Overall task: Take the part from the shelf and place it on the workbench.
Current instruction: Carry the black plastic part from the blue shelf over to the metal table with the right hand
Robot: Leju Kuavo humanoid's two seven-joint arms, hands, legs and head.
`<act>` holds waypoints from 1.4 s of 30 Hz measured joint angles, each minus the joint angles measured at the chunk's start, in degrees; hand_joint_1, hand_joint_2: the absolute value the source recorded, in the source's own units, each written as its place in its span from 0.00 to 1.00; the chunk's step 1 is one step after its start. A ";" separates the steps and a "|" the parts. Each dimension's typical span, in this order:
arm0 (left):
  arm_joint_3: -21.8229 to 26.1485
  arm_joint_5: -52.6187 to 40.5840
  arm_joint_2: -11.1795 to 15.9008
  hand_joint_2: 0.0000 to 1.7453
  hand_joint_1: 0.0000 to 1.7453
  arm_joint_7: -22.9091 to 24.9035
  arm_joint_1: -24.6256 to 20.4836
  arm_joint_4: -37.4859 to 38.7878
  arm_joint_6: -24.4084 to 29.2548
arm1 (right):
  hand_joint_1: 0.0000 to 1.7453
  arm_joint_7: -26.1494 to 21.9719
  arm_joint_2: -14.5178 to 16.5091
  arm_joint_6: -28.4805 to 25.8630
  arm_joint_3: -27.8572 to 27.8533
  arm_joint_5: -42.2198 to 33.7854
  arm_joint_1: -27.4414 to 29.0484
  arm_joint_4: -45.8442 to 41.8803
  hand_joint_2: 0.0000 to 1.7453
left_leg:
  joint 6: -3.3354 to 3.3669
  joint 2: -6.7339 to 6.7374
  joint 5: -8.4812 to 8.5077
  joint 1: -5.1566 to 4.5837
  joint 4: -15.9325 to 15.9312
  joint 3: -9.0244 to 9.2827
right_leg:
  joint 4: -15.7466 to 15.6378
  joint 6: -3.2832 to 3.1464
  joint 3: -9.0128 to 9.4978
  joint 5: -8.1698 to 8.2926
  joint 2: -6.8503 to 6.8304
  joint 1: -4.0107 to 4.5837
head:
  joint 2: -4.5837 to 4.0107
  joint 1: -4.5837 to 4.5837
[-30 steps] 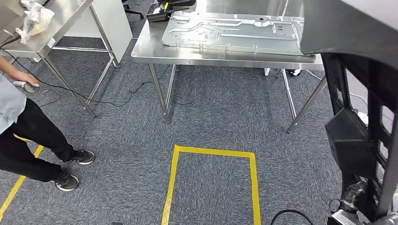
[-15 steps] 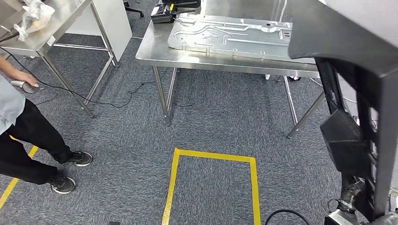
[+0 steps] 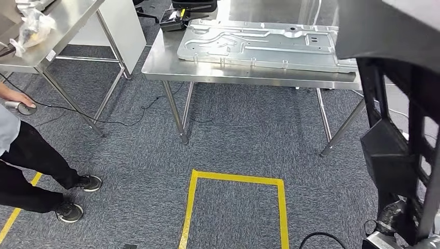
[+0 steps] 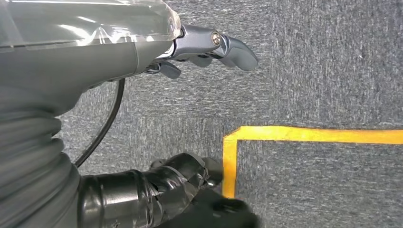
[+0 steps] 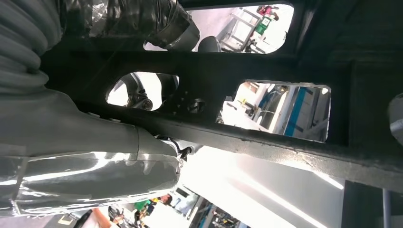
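A large black frame-like part (image 3: pixel 397 129) stands upright at the right of the head view, close to my body. My right hand (image 5: pixel 90 142) grips one of its bars, and dark fingers reach through the openings of the part (image 5: pixel 266 137). My left hand (image 4: pixel 157 52) hangs over the grey carpet with thumb and fingers apart, holding nothing. The steel workbench (image 3: pixel 171 70) stands ahead across the carpet, and a big stamped metal plate (image 3: pixel 259 44) lies on it.
A yellow tape rectangle (image 3: pixel 236 179) marks the carpet in front of the workbench. A person (image 3: pixel 31 155) in dark trousers stands at the left beside a second steel table (image 3: pixel 57 31). A black device (image 3: pixel 179 15) sits at the bench's far left. A black cable (image 3: pixel 316 239) loops near my feet.
The whole picture has swayed as the camera moved; the workbench now sits slightly lower and further left in view. The black part stays in my right hand.
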 joint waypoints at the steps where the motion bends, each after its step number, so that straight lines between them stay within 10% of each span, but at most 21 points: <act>1: 0.00 -0.08 0.00 1.00 0.00 0.02 0.09 0.00 0.00 | 1.00 -0.06 0.01 0.00 -0.10 0.03 -0.02 -0.01 1.00 | 0.11 0.00 1.42 -0.01 -0.10 -0.72 | 0.00 0.02 0.46 -0.33 0.09 0.06 | 0.00 0.00; 5: -0.02 -0.43 0.08 1.00 0.00 0.09 0.14 0.00 -0.01 | 1.00 -0.16 0.03 0.00 -1.54 -0.59 -0.59 -0.10 1.00 | 1.62 0.05 10.08 -0.51 -12.73 3.23 | -0.07 0.62 2.42 -1.85 0.28 0.39 | -0.01 0.01; 10: -0.09 -0.84 0.10 1.00 0.00 0.27 0.13 0.00 -0.03 | 1.00 0.20 -0.12 -0.01 -3.43 -1.60 -1.27 -0.20 1.00 | 2.76 0.09 10.10 -0.62 -16.22 5.17 | -0.08 2.28 2.96 -2.91 0.10 0.28 | -0.01 0.02; 12: -0.09 -0.93 0.07 1.00 0.00 0.33 0.15 0.00 -0.03 | 1.00 0.18 -0.20 -0.01 -4.08 -1.79 -1.53 -0.28 1.00 | 3.31 0.16 10.21 -0.29 -17.15 6.06 | 4.59 2.72 0.70 -5.18 0.05 0.25 | -0.01 0.03; 14: -0.09 -0.96 0.07 1.00 0.00 0.40 0.08 0.00 -0.04 | 1.00 0.16 -0.22 0.00 -4.71 -1.87 -1.65 -0.28 1.00 | 3.60 0.18 9.79 -0.30 -17.27 6.56 | 12.10 3.09 -3.96 -7.90 0.08 0.19 | 0.00 0.03; 16: -0.09 -0.99 0.06 1.00 0.00 0.47 0.17 0.00 -0.05 | 1.00 0.16 -0.24 0.00 -5.29 -1.98 -1.66 -0.26 1.00 | 3.55 0.10 9.10 -0.30 -17.26 7.31 | 14.99 3.37 -6.82 -7.02 0.06 0.05 | 0.00 0.02; 20: -0.09 -0.98 0.03 1.00 0.00 0.55 0.27 0.00 -0.14 | 1.00 0.16 -0.26 0.00 -6.16 -2.19 -1.71 -0.27 1.00 | 2.60 -0.13 7.07 -0.38 -17.03 9.55 | 2.87 3.12 -2.73 1.55 -0.02 -0.15 | -0.02 0.03; 25: -0.10 -0.99 0.04 1.00 0.00 0.58 0.06 0.00 -0.19 | 1.00 0.16 -0.33 0.00 -6.57 -2.21 -1.71 -0.38 1.00 | 1.06 -0.03 5.69 -0.48 -16.84 10.26 | 0.34 1.30 -1.26 1.33 0.26 -0.01 | -0.01 -0.03; 27: -0.11 -0.99 0.04 1.00 0.00 0.57 -0.04 0.00 -0.19 | 1.00 0.16 -0.33 0.00 -6.62 -2.21 -1.74 -0.46 1.00 | 0.48 0.05 3.56 -0.36 -12.88 8.60 | -0.09 0.57 -0.54 1.09 0.11 -0.26 | -0.01 -0.06; 30: -0.11 -0.99 0.04 1.00 0.00 0.59 0.00 0.00 -0.20 | 1.00 0.16 -0.34 -0.01 -6.67 -2.21 -1.78 -0.47 1.00 | 0.00 0.08 -0.49 -0.16 -1.13 1.51 | -0.14 0.08 0.14 0.37 -0.01 -0.14 | -0.01 -0.06; 32: -0.11 -0.99 0.04 1.00 0.00 0.61 0.19 0.00 -0.20 | 1.00 0.16 -0.35 -0.01 -6.72 -2.24 -1.77 -0.46 1.00 | 0.14 0.07 1.23 -0.14 0.50 -0.80 | -0.14 0.10 0.85 -0.21 0.15 -0.04 | 0.00 -0.08; 36: -0.11 -0.99 0.12 1.00 0.00 0.62 0.24 0.00 -0.20 | 1.00 0.16 -0.33 0.00 -6.84 -2.55 -1.80 -0.47 1.00 | 1.60 0.12 10.09 -0.59 -13.05 3.66 | -0.24 0.63 2.70 -1.63 0.33 0.23 | -0.01 -0.05; 42: -0.11 -1.00 0.16 1.00 0.00 0.60 0.26 0.00 -0.25 | 1.00 0.16 -0.45 -0.01 -7.07 -2.89 -1.91 -0.56 1.00 | 3.08 0.07 10.44 -0.51 -16.97 5.83 | 0.17 2.53 3.10 -3.03 0.13 0.23 | -0.01 -0.02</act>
